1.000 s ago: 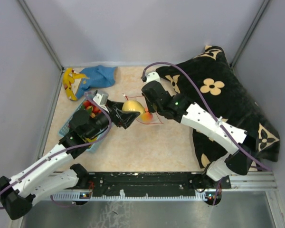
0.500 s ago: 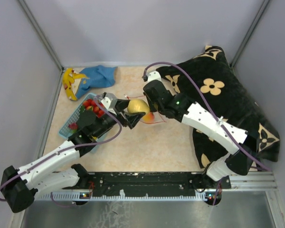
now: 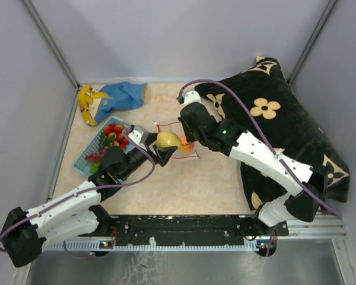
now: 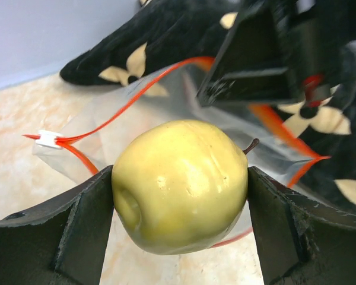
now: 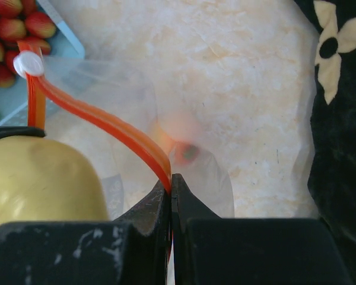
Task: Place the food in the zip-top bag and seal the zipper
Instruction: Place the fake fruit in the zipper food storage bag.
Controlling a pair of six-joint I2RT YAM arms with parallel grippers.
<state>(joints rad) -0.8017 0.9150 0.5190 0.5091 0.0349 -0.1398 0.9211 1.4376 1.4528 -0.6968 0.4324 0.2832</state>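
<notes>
Fruit fills my left pincer (image 4: 179, 196): the yellow pear-like fruit (image 4: 178, 172) is gripped on both sides, the jaws spread as wide as its body. It hangs right at the open mouth of the zip-top bag (image 4: 107, 127), over the near lip. My right pincer (image 5: 171, 190) is closed tight on the zipper (image 5: 101, 122), pinching the far lip, with the white end piece (image 5: 28, 63) off toward the other end. Through the clear plastic a peach (image 5: 184, 148) shows blurred inside the bag.

The two pincers are close together at the mouth. A light-blue basket (image 3: 78, 159) of strawberries (image 3: 114, 130) lies just behind my left arm, and the black flowered cushion (image 3: 279, 119) is near the bag's right side. Bare counter (image 3: 184, 184) lies on the near side.
</notes>
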